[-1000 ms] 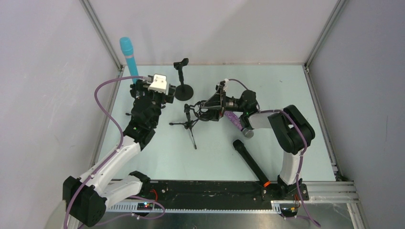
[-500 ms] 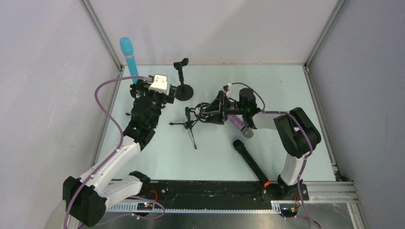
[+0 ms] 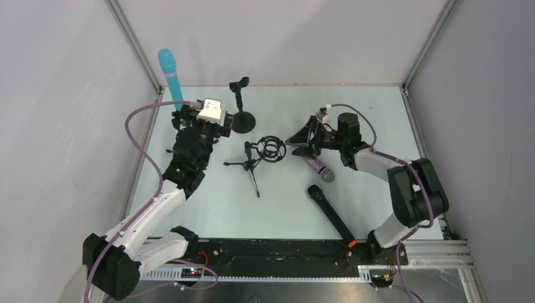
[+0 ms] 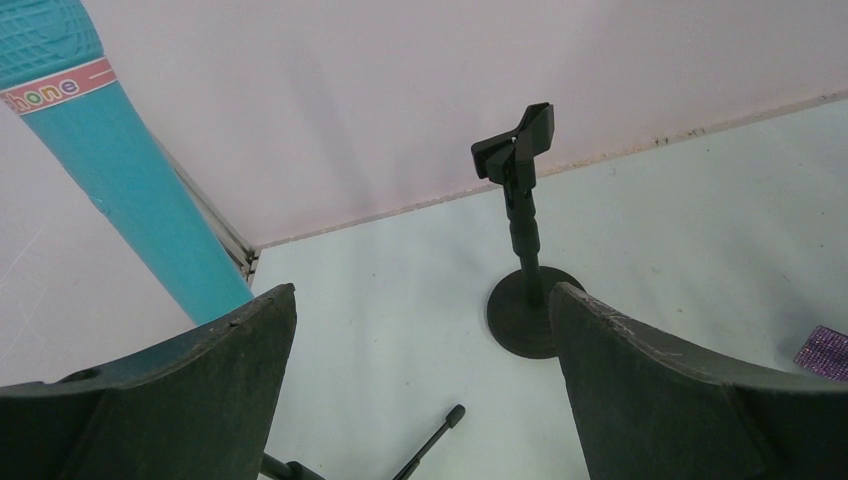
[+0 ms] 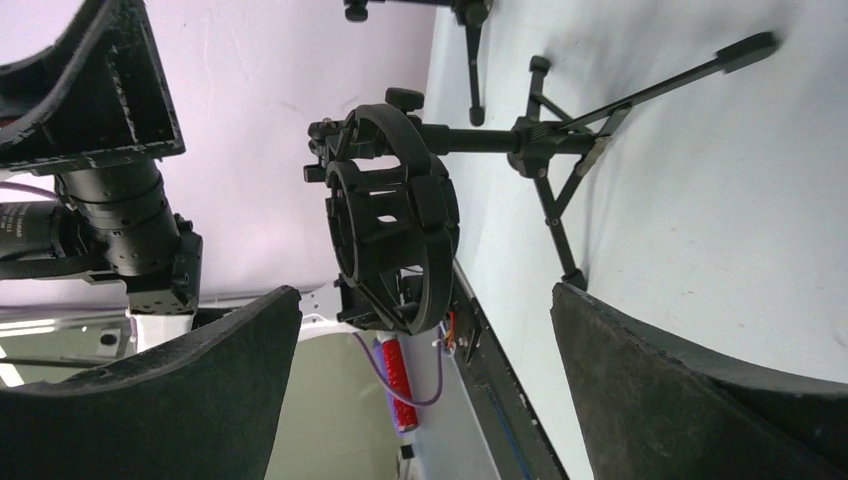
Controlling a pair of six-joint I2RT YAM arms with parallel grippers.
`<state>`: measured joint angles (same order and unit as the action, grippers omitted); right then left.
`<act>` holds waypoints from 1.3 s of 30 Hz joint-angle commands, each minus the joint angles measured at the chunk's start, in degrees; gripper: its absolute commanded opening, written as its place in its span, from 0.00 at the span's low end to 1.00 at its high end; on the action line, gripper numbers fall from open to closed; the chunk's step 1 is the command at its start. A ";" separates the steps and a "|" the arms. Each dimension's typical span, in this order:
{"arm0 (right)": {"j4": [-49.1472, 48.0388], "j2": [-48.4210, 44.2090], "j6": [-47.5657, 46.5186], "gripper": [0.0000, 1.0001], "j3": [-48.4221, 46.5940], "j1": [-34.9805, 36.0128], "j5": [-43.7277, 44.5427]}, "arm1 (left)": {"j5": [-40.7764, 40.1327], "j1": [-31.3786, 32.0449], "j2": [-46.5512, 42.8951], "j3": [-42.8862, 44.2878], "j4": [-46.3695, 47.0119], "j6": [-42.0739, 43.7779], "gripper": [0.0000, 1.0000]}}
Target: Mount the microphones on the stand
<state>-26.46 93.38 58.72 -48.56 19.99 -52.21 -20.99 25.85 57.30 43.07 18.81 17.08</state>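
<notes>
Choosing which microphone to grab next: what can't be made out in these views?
- Blue microphone: base and its holder hidden behind left gripper, top and left wrist views.
- Purple microphone: tail under right gripper in top view; cut off by left wrist view's edge.
- Black microphone: absent from both wrist views.

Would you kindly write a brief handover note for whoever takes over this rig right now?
Left tool: open, empty, beside the upright light blue microphone and not gripping it.
Right tool: open, empty, facing the shock mount of the tripod stand.
The purple microphone and black microphone lie loose on the table.
The round-base clip stand is empty, and so is the shock mount.
Done: the light blue microphone appears mounted, though its base is hidden behind the left arm.
Left: mount the purple and black ones.
</notes>
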 commanded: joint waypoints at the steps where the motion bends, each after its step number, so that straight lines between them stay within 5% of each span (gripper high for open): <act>1: 4.74 -5.37 -5.01 0.99 0.96 -3.11 0.87 | 0.58 -0.18 -1.68 -0.27 2.46 0.63 1.00; 9: 21.09 -11.83 -19.43 0.99 0.19 -9.34 6.88 | 1.10 -0.18 -1.98 -0.27 2.48 0.41 1.00; 17: 41.70 -12.59 -35.43 0.98 -6.28 -8.59 22.42 | 2.04 -0.08 -2.20 -0.27 2.48 -0.02 1.00; 29: 54.14 -0.60 -46.06 0.95 -20.69 1.33 44.54 | 2.99 0.02 -2.28 -0.31 2.41 -0.17 1.00; 39: 61.25 11.92 -49.91 0.92 -33.62 5.12 48.01 | 3.95 -0.01 -1.98 -0.18 2.39 0.01 1.00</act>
<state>31.00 102.06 11.55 -76.62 24.21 -6.66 -17.87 25.87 56.45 43.05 18.83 17.02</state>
